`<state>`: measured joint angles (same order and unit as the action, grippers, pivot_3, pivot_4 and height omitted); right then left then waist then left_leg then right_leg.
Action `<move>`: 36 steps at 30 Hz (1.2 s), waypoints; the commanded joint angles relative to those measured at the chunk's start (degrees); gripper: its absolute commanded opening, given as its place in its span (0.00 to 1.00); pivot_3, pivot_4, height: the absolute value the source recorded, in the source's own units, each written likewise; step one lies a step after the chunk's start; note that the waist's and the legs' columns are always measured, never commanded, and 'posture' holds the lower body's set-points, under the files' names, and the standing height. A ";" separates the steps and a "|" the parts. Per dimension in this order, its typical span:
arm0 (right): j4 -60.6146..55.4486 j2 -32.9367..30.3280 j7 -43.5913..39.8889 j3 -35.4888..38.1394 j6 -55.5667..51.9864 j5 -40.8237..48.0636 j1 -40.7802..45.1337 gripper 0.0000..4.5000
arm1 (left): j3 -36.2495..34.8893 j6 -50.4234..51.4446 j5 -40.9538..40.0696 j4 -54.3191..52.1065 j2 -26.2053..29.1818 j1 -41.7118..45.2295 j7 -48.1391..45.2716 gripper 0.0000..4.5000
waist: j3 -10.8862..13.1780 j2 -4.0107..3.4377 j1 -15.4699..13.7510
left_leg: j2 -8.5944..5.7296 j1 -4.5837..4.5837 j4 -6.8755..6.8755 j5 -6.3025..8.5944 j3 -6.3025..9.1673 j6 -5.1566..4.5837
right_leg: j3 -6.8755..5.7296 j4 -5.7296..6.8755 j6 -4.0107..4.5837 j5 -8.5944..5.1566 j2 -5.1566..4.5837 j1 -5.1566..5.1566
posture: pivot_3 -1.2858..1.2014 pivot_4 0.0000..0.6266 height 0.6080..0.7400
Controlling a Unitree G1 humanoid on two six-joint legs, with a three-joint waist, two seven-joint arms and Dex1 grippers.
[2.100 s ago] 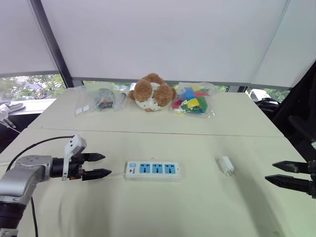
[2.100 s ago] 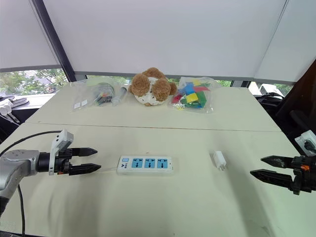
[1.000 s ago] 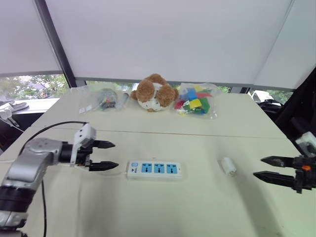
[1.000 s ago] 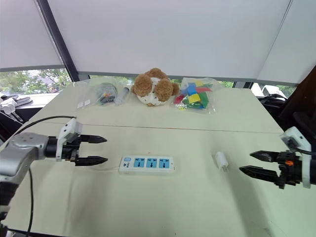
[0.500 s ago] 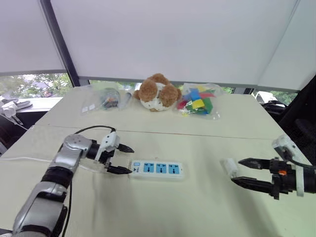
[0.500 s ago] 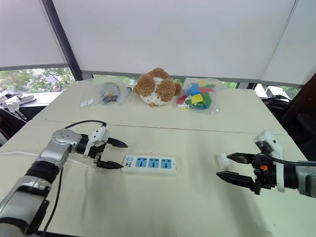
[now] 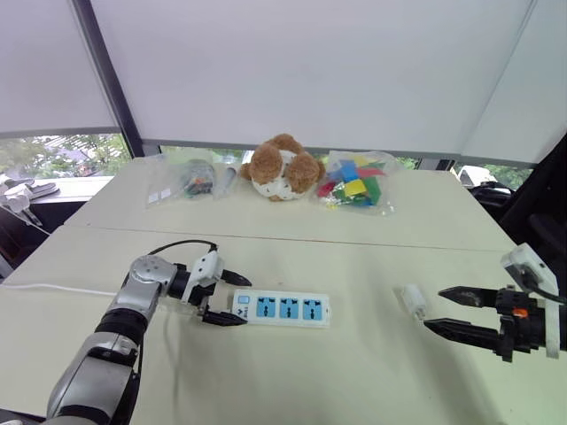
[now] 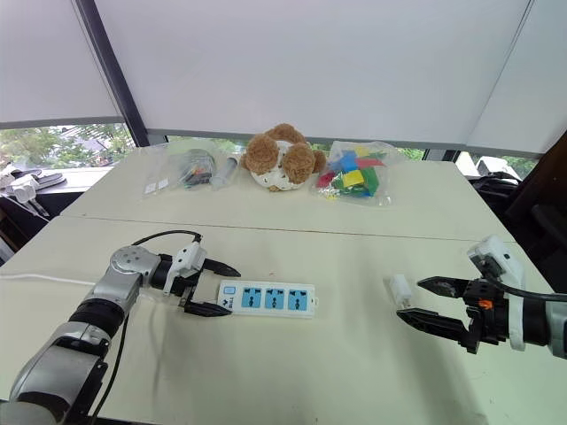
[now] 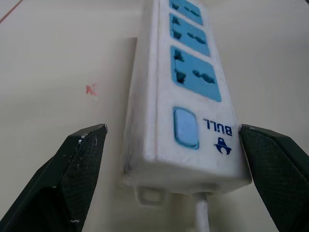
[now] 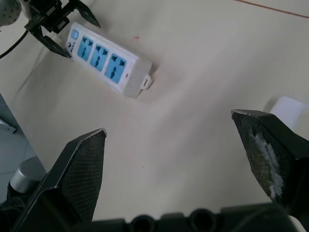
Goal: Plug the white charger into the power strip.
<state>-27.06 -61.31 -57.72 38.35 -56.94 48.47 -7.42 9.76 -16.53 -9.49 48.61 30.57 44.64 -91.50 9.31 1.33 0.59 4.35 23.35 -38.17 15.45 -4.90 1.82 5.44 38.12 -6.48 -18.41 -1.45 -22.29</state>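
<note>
The power strip (image 7: 282, 309), a flat white plastic bar with three blue socket panels, lies at lower centre on the smooth pale desk (image 7: 354, 372). The left gripper (image 7: 229, 298) straddles its switch end, black tapered fingers (image 9: 72, 179) spread wide on either side. The white charger (image 7: 413, 301), a small rounded cube, rests at lower right, just beside the right gripper (image 7: 447, 308), also wide apart, holding nothing.

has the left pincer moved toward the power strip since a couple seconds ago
Yes. The left pincer has closed in on the power strip: earlier a clear gap lay between them, and now its fingers straddle the strip's switch end.
</note>
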 commanded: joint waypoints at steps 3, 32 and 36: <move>0.44 -1.08 -0.78 1.52 0.99 0.25 0.76 1.00 | 2.05 -0.54 4.55 1.84 -0.20 0.09 2.58 0.64 | -0.41 -0.12 -0.02 | -0.02 0.00 -0.02 0.00 0.03 0.00 | -0.01 0.00 -0.01 0.00 -0.01 0.03 | 0.52 0.24 0.99; 1.92 -0.05 -0.60 0.30 3.33 -0.81 0.73 1.00 | 0.40 3.90 4.28 -0.89 -0.44 -0.58 3.04 0.99 | -0.49 -0.13 0.06 | -0.10 0.18 0.02 0.01 0.19 -0.01 | 0.00 -0.03 -0.04 -0.02 0.01 -0.12 | 0.52 0.24 0.99; 1.24 0.28 -0.20 0.81 3.11 -0.69 0.18 1.00 | 0.14 2.78 4.85 1.69 -1.02 0.57 3.52 0.88 | -0.49 -0.13 0.07 | -0.10 0.18 0.02 0.01 0.20 -0.02 | 0.00 -0.03 -0.04 -0.02 0.02 -0.13 | 0.52 0.24 0.99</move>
<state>-24.65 -61.31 -58.18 37.00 -54.42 47.49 -7.15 10.18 -12.93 -5.02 49.81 29.58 43.91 -88.17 8.82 1.20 0.67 4.25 23.54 -38.15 15.46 -4.71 1.80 5.43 38.10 -6.52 -18.43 -1.43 -22.42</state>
